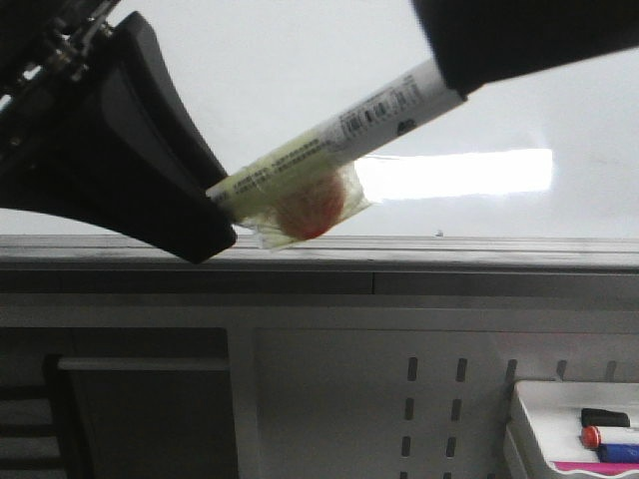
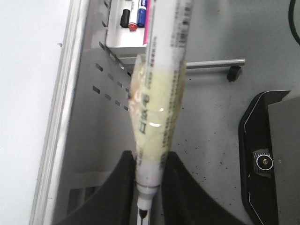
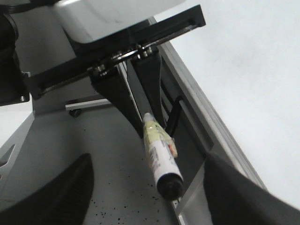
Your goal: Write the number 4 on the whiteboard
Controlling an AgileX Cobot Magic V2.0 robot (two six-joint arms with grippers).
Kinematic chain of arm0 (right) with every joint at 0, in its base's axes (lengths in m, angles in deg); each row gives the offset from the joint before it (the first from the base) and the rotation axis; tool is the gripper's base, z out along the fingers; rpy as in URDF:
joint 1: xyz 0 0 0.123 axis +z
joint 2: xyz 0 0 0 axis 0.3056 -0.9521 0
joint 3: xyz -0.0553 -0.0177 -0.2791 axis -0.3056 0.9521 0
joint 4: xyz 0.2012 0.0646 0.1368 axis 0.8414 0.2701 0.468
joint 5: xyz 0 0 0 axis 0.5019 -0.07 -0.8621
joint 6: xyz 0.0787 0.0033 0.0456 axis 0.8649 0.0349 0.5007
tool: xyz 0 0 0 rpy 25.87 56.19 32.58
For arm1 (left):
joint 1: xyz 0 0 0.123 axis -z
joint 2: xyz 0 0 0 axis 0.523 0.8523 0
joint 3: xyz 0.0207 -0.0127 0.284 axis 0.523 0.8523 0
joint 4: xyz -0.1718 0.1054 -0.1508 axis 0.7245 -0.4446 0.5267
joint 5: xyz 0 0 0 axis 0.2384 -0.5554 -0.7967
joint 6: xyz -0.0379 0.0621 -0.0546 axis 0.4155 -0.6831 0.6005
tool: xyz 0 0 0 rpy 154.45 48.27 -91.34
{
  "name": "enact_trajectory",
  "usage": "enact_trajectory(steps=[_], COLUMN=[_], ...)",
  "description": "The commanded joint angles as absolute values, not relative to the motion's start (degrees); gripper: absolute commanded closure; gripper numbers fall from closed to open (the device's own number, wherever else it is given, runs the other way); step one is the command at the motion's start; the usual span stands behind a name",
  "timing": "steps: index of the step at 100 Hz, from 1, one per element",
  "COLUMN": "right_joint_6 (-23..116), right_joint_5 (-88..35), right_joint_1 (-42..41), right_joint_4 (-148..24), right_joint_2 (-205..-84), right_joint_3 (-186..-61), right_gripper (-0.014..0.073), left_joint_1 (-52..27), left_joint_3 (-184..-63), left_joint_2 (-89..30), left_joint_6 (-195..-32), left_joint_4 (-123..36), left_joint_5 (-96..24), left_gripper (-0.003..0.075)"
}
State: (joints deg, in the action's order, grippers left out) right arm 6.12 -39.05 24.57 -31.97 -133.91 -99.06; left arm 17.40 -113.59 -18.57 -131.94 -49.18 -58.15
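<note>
My left gripper (image 1: pixel 215 205) is shut on the tip end of a white marker (image 1: pixel 349 130) wrapped in yellowish tape with a reddish blob. The marker's black nib sits between the fingers in the left wrist view (image 2: pixel 149 187). The marker slants up to the right in front of the whiteboard (image 1: pixel 300 60), a glossy white board with a bright light patch. My right gripper (image 1: pixel 519 40) is open, its fingers wide on either side of the marker's black back end (image 3: pixel 168 185) without touching it. No number 4 shows on the board.
The board's grey metal edge (image 1: pixel 399 249) runs across below the marker. Below it is a grey perforated panel (image 1: pixel 429 399) and a white tray (image 1: pixel 539 419) with black, red and blue markers. A black machine base (image 2: pixel 267 159) stands on the grey floor.
</note>
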Motion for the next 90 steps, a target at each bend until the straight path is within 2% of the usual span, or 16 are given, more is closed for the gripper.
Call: enact_trajectory(steps=[1,38,90], right_joint_6=[5.3,5.3,5.3], right_joint_5=[-32.49,-31.12,-37.41], right_joint_1=[25.61,25.61,25.61], right_joint_4=[-30.08,-30.08,-28.77], right_joint_2=[-135.38,-144.2,-151.7], right_joint_3=[-101.19,-102.5,-108.18], right_gripper=[0.0139,0.014,0.0147], left_joint_1=[17.95,17.95,17.95], left_joint_3=[-115.56,-115.56,-115.56], left_joint_2=[-20.05,-20.05,-20.65], left_joint_6=[-132.12,-132.12,-132.36], left_joint_4=[-48.01,-47.91,-47.8], left_joint_5=[-54.74,-54.74,-54.6], left_gripper=[0.0741,0.0741,0.0741])
